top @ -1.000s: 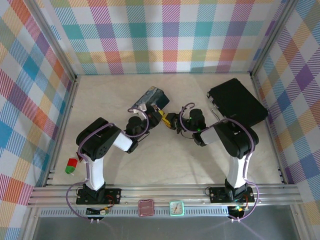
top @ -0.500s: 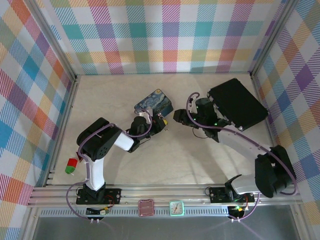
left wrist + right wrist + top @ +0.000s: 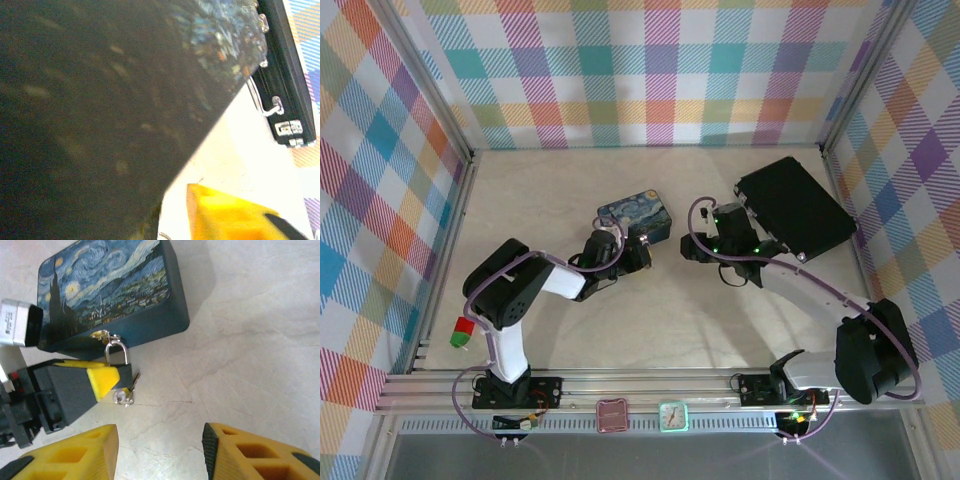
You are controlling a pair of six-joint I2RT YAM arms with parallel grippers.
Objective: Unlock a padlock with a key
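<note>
The tiny dark padlock [image 3: 125, 372] hangs by its silver shackle [image 3: 116, 351] from the latch of the starry-night tin [image 3: 110, 290]. The thin key [image 3: 134, 381] sticks out at the padlock's lower corner, and its ring [image 3: 122, 397] lies on the table. My left gripper [image 3: 107, 374] reaches in from the left with its yellow fingertips [image 3: 102, 381] opening at the padlock body, part of which they hide. My right gripper [image 3: 160, 450] is open, a short way back from the padlock with bare table between its fingers. From above, the left gripper [image 3: 640, 250] and right gripper [image 3: 695, 246] face each other below the tin [image 3: 635, 214].
A flat black case [image 3: 795, 205] lies at the back right, just behind the right arm, and shows again in the left wrist view as the case [image 3: 287, 70]. A small red and green object [image 3: 464, 331] sits at the left edge. Checked walls enclose the table [image 3: 650, 310].
The tin has gone from tilted up to lying flat on the table. My right gripper has drawn back to the right, away from the padlock, and the right arm has stretched out.
</note>
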